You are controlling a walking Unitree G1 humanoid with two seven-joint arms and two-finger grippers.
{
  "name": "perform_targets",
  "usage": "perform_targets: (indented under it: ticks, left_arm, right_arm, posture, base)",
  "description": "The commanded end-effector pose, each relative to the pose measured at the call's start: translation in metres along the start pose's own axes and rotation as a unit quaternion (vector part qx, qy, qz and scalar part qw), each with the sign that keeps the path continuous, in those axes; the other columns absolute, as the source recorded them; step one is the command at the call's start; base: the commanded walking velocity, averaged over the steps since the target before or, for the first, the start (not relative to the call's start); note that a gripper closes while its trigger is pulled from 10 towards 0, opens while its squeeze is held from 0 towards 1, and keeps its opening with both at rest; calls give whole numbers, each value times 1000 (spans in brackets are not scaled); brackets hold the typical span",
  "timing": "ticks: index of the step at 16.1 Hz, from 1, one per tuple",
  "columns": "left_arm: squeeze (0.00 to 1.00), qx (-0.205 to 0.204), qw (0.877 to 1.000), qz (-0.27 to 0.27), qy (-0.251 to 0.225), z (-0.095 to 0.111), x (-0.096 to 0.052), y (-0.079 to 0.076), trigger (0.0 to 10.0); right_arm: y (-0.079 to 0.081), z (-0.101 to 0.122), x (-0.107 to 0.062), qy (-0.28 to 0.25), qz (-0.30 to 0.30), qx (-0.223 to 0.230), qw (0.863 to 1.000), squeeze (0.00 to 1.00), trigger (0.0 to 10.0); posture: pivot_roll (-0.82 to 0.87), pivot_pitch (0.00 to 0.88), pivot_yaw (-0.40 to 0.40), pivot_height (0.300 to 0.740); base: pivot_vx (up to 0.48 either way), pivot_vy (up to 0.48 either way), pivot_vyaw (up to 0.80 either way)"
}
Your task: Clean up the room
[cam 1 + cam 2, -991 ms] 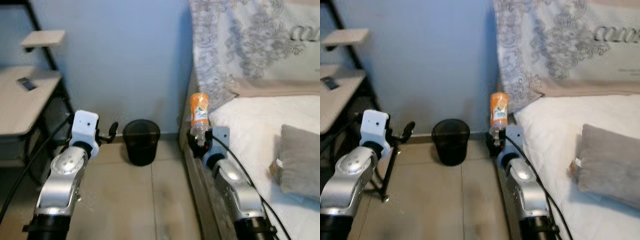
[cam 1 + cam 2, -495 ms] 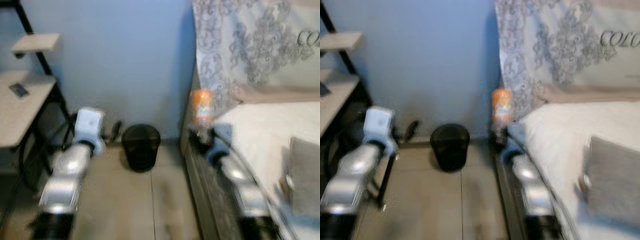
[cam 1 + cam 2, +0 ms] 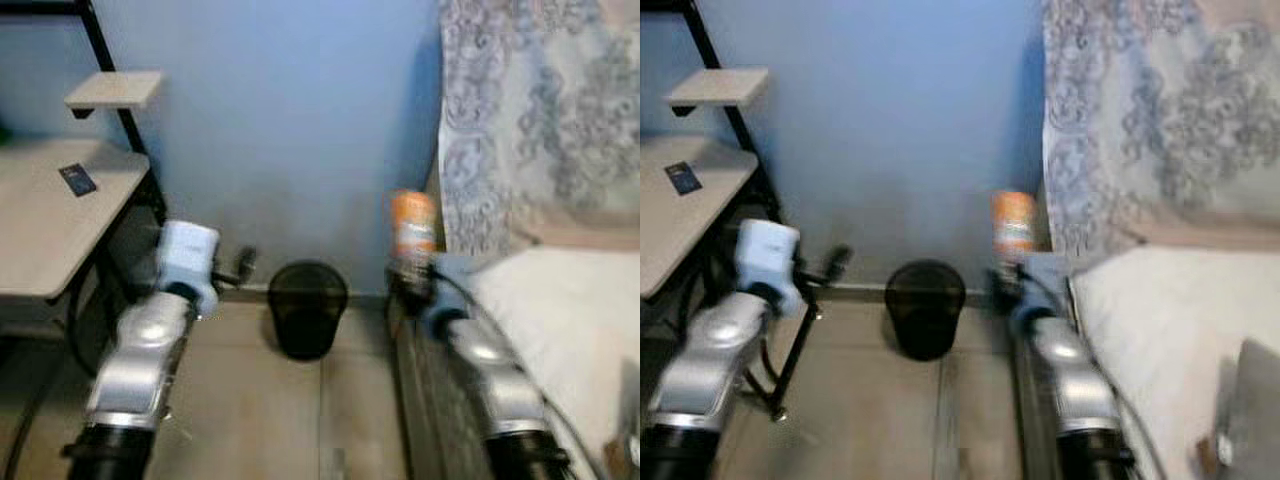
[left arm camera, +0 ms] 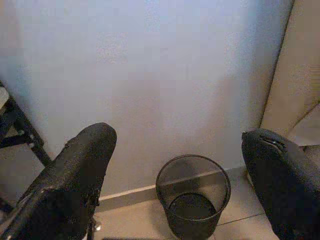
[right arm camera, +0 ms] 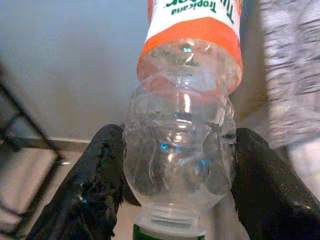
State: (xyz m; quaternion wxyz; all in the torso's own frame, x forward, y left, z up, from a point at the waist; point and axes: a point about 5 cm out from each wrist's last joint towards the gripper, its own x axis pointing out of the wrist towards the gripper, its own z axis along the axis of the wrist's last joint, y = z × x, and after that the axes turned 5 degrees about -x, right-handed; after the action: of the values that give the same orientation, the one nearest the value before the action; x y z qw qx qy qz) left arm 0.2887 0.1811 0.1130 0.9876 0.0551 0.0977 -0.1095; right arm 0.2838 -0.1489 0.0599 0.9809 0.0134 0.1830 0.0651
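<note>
My right gripper point(image 3: 410, 283) is shut on an empty clear plastic bottle point(image 3: 412, 232) with an orange label, held cap-down beside the bed's edge. In the right wrist view the bottle point(image 5: 184, 125) sits squeezed between both black fingers point(image 5: 100, 185). A black mesh wastebasket point(image 3: 307, 322) stands on the floor against the blue wall, to the left of the bottle and lower. My left gripper point(image 3: 240, 268) hovers left of the basket, open and holding nothing. The left wrist view looks past its spread fingers point(image 4: 80, 175) at the basket point(image 4: 192, 202), which looks to have nothing in it.
A bed point(image 3: 570, 330) with white sheet and patterned grey fabric point(image 3: 540, 110) fills the right side. A black-framed desk point(image 3: 50, 225) with a small dark card point(image 3: 77, 179) and a shelf point(image 3: 112, 90) stands at left. Tiled floor point(image 3: 260, 410) lies between them.
The camera has swung left, so bed and pillow have slid rightward and the desk shows more. The bottle stays gripped in my right gripper; both arms have shifted level.
</note>
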Motion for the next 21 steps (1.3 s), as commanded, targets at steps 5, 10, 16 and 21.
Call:
perform_targets:
  ticks: [5,10,16,21]
  left_arm:
    - [0,22,1000,11,4,2,-1,10,10000]
    - [0,23,1000,8,3,3,-1,9,10000]
    - [0,27,1000,5,7,1,0,10,10000]
    - [0,34,999,0,13,-1,0,9,10000]
  right_arm:
    - [6,5,3,-6,10,-1,1000,0,10000]
    - [9,4,3,-1,19,-5,1000,0,10000]
    - [8,4,4,2,14,-15,1000,0,10000]
    - [8,3,4,7,15,-27,1000,0,10000]
  posture:
    - [71,0,-7,740]
    - [73,0,-9,740]
    - [74,0,-11,740]
    - [74,0,-12,740]
  base:
    - [344,0,0]
    - [346,0,0]
    - [344,0,267]
    - [345,0,0]
